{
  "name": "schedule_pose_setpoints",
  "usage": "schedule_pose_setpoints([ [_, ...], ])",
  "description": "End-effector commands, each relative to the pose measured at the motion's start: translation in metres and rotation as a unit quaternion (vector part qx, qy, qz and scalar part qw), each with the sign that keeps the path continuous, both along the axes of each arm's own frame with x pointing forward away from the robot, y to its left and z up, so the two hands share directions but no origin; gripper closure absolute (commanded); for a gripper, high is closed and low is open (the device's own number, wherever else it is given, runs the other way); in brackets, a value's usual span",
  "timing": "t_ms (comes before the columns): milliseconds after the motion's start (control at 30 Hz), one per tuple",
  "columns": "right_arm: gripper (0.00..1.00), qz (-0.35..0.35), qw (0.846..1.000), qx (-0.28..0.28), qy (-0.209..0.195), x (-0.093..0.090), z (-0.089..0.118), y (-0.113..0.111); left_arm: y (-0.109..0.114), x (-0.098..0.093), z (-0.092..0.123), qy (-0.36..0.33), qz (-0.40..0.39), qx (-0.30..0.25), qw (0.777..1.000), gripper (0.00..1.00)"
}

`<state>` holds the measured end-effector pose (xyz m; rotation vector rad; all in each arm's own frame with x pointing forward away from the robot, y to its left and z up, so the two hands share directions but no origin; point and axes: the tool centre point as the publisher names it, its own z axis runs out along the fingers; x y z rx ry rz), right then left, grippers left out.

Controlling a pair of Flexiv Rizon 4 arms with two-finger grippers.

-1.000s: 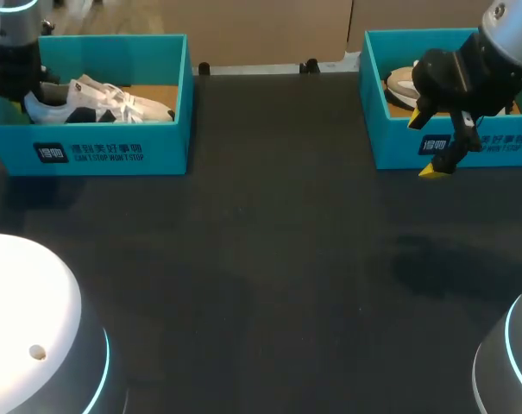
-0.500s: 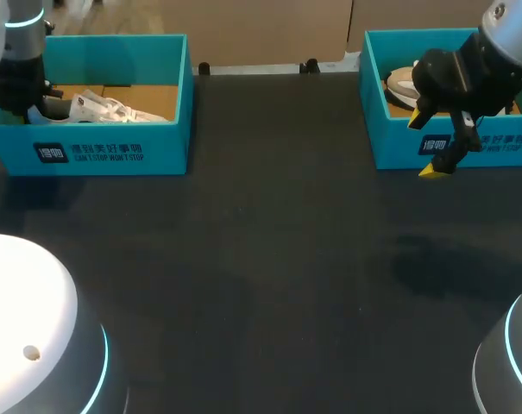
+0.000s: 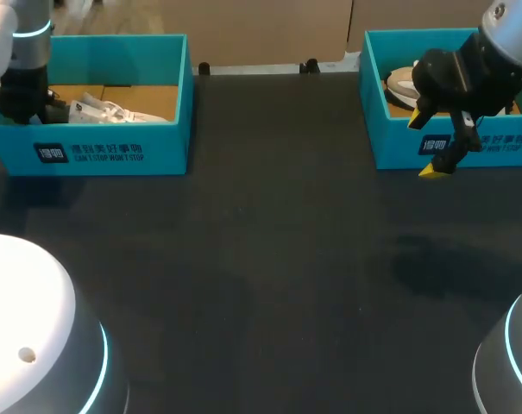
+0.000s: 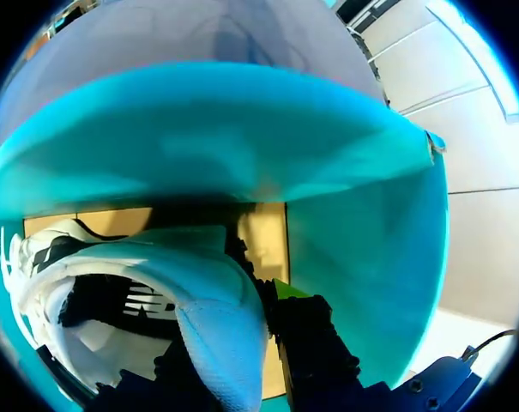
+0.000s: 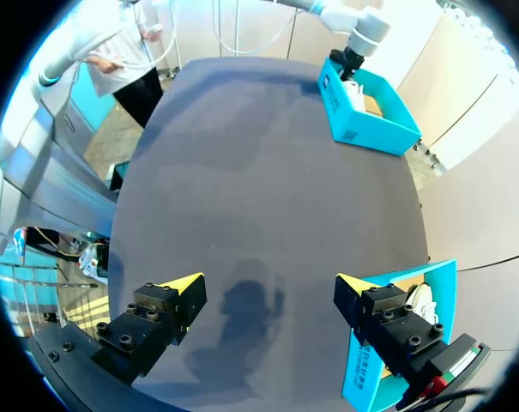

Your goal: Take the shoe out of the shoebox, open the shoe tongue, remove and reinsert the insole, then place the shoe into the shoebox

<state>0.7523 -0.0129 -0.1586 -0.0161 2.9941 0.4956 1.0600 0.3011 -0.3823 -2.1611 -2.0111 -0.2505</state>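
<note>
**Head view.** Teal left shoebox (image 3: pixel 114 148) at 10 o'clock on the dark table (image 3: pixel 261 259); teal right shoebox (image 3: pixel 502 148) at 2 o'clock, well apart from it. White shoe (image 3: pixel 114 110) with dark accents lying inside the left shoebox on its brown floor, toe toward 3 o'clock, heel toward 9 o'clock. Left gripper (image 3: pixel 28 105) lowered into the 9 o'clock end of that box, at the heel. Right gripper (image 3: pixel 426 145) held above the table just in front of the right shoebox's near wall, close to its 7 o'clock corner. Pale second shoe (image 3: pixel 403 84) partly seen inside the right shoebox, behind the right arm.

**Left wrist view.** Left gripper (image 4: pixel 229 330) clamped on the shoe (image 4: pixel 156 257): padded heel wall pinched between the two dark fingers, with only one yellow tip showing, pressed to the wall's outer side. Shoe mouth open toward the camera, dark lining within. Teal box wall ahead of and beside the fingers.

**Right wrist view.** Right gripper (image 5: pixel 269 283) spread wide over bare table, nothing between the yellow tips. Right shoebox (image 5: pixel 366 378) just beside one finger, second shoe (image 5: pixel 422 296) inside. Left shoebox (image 5: pixel 366 129) far ahead, with the left arm (image 5: pixel 362 30) reaching down into it.
</note>
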Motion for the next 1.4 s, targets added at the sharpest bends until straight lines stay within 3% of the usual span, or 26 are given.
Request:
schedule_pose_setpoints([
  [33,0.00,0.000,1.000,-0.001,0.001,0.001,-0.001,0.001,-0.003,0.001,-0.005,0.004,-0.004,0.001,1.000,0.98],
  [133,0.00,0.000,1.000,-0.001,0.001,0.001,-0.001,0.001,-0.004,-0.001,-0.005,0.004,-0.007,0.002,1.000,0.58],
  [367,0.00,0.000,1.000,-0.001,0.001,0.001,-0.001,0.001,-0.005,-0.004,-0.001,0.002,-0.013,0.004,1.000,0.41],
  [567,0.00,0.000,1.000,-0.001,0.001,0.001,-0.001,0.001,-0.009,-0.007,0.011,-0.005,-0.019,-0.001,1.000,0.17],
  [833,0.00,0.000,1.000,-0.001,0.001,0.001,-0.001,0.001,-0.016,-0.008,0.032,-0.014,-0.021,-0.020,0.999,0.09],
  [933,0.00,0.000,1.000,-0.001,0.001,0.001,-0.001,0.001,-0.017,-0.008,0.042,-0.011,-0.018,-0.034,0.999,0.00],
  [1400,0.00,0.000,1.000,-0.001,0.001,0.001,-0.001,0.001,-0.028,-0.008,0.104,-0.045,-0.022,-0.088,0.995,0.00],
])
